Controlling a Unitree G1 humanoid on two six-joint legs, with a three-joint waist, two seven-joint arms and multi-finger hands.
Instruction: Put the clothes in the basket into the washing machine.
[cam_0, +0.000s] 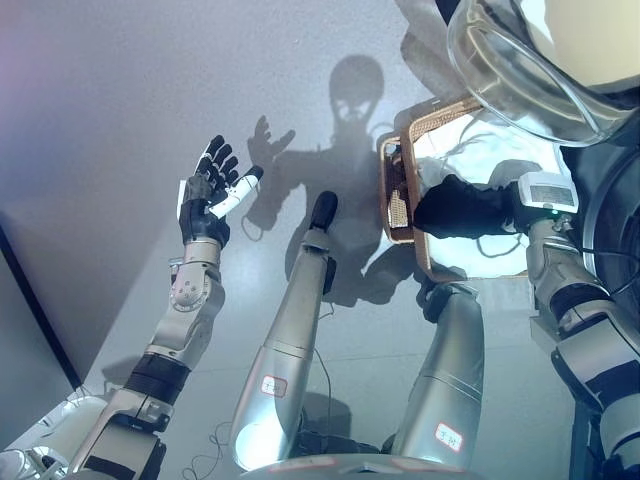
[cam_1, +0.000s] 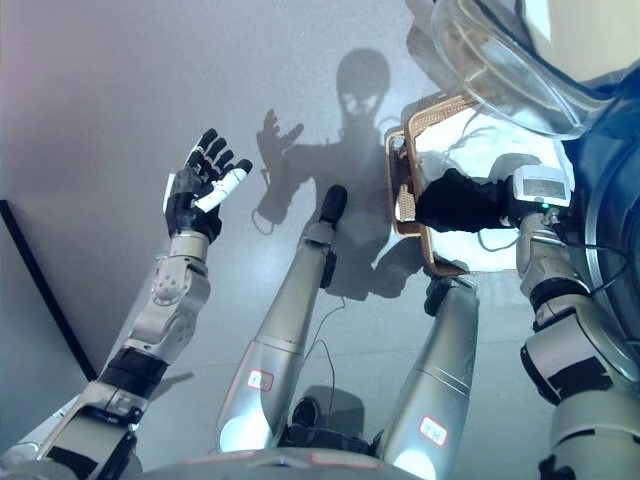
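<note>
A woven wicker basket (cam_0: 398, 205) stands on the grey floor at the right, beside the washing machine (cam_0: 600, 45). Its inside is a bright pale patch (cam_0: 470, 155), where pale cloth cannot be made out clearly. My right hand (cam_0: 458, 208) reaches down inside the basket near its left wall, with black cloth at it against the pale contents. My left hand (cam_0: 212, 188) is raised far to the left over bare floor, fingers spread and holding nothing. The machine's round glass door (cam_0: 515, 70) hangs open above the basket.
Grey floor (cam_0: 120, 120) stretches across the left and middle of the view. A dark strip (cam_0: 35, 300) runs along the lower left edge. The washing machine's front rim (cam_0: 605, 215) curves down the right side, close to my right arm.
</note>
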